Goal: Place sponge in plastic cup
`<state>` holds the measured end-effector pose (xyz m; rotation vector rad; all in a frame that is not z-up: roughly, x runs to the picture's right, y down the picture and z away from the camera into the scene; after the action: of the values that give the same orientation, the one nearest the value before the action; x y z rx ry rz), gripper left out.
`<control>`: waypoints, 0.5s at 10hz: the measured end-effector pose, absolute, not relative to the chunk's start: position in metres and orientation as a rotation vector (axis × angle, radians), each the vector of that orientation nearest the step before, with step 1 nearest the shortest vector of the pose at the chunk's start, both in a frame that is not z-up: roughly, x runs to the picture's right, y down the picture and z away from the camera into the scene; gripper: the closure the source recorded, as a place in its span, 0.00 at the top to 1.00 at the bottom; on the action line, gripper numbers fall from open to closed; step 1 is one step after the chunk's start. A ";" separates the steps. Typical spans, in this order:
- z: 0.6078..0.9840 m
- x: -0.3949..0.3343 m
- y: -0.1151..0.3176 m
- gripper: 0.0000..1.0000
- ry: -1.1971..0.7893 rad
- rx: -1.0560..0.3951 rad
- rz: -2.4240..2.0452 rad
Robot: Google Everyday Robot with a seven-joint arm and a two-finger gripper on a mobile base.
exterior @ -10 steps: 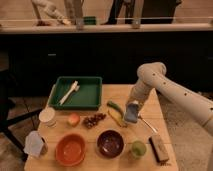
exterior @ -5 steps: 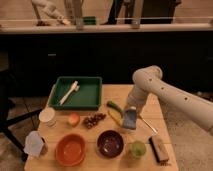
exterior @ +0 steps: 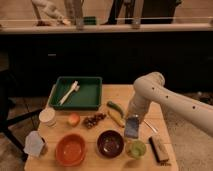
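Dim room, wooden tabletop (exterior: 117, 95). Our hand (exterior: 133, 118) grips the sponge (exterior: 131, 128) in the air, cup (exterior: 137, 149) just below. Next we should lower and let go.

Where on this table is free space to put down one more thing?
Bare table lies right of the tray, behind the cucumber. The front row is crowded: orange bowl, dark bowl, cup, brush, with the pincer holding the sponge near the cup.
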<state>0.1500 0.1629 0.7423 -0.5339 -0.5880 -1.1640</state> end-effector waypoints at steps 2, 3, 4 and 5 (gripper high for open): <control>0.737 0.157 0.173 0.00 -0.581 -0.522 -1.142; 0.735 0.161 0.177 0.00 -0.574 -0.518 -1.129; 0.731 0.165 0.182 0.00 -0.568 -0.514 -1.116; 0.728 0.168 0.187 0.00 -0.562 -0.512 -1.104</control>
<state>0.1678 0.1872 0.7277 -0.5118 -0.5619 -1.1043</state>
